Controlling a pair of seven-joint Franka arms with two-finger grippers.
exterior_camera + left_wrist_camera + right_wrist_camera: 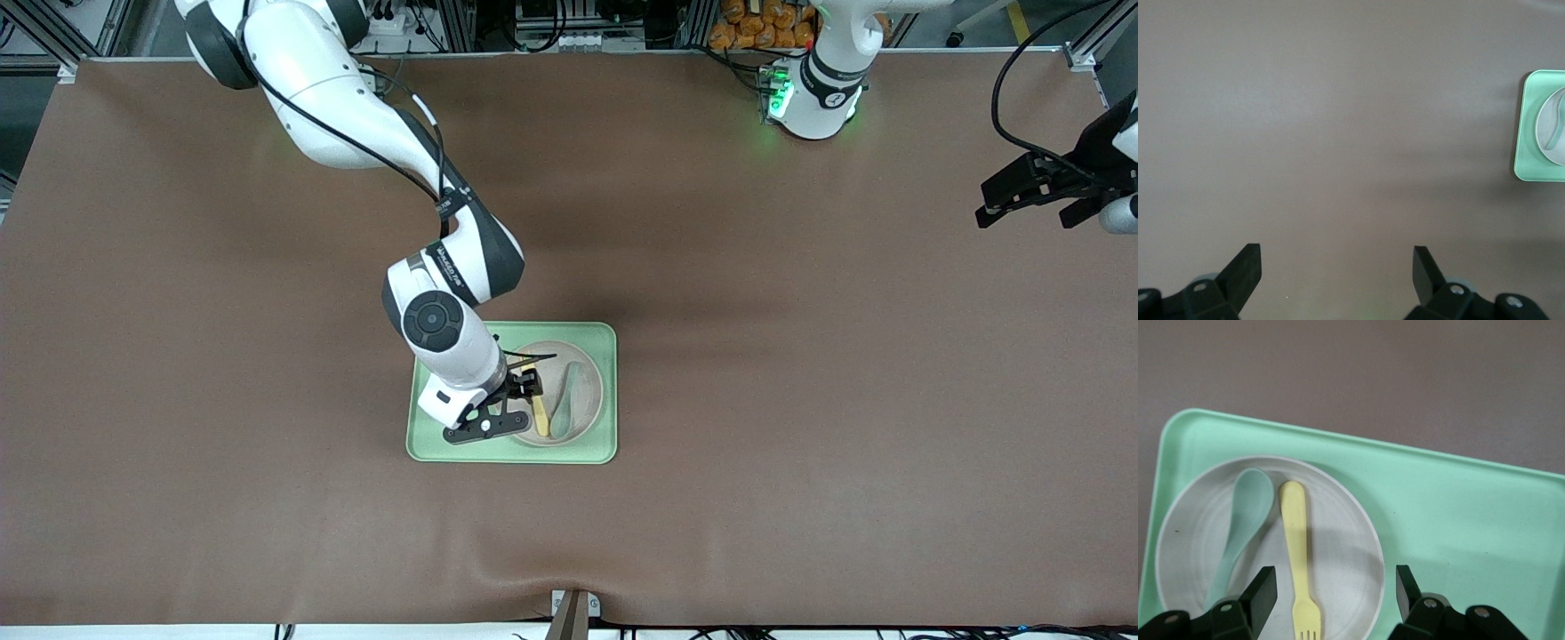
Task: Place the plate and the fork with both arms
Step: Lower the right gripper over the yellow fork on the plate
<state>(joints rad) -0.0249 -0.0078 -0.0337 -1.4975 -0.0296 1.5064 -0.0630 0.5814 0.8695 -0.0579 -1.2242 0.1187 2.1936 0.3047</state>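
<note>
The fork point(1300, 560) lay inside the plate point(1345, 547), tines toward the right gripper point(1335, 590) and handle pointing away from it. The grey-green spoon point(1241, 520) lay in the plate just beside the fork. The plate sat on the pale green tray point(1458, 520), filling the end of the tray toward the left arm's end of the table; the bare half of the tray lay under the right arm's wrist.

The right gripper point(520, 391) hung low over the plate. Its fingers point(1263, 587) stood apart with nothing between them, and the fork's tine end lay below the gap, closer to one finger than the other. No contact with the fork could be made out.

The left gripper point(1336, 267) waited well away from the tray, over bare brown table point(1338, 133) at its own end, fingers spread wide and holding nothing. From its wrist view only one end of the tray point(1531, 127) and a slice of the plate showed at the edge.

Judged from this, the task was barely begun. Neither the plate nor the fork had been lifted, and both rested on the tray. The step in hand appeared to be the right arm's grasp of the fork. Left to do: close on the fork, lift it clear of the spoon, take the plate out with the other arm, and set both down on the table.
</note>
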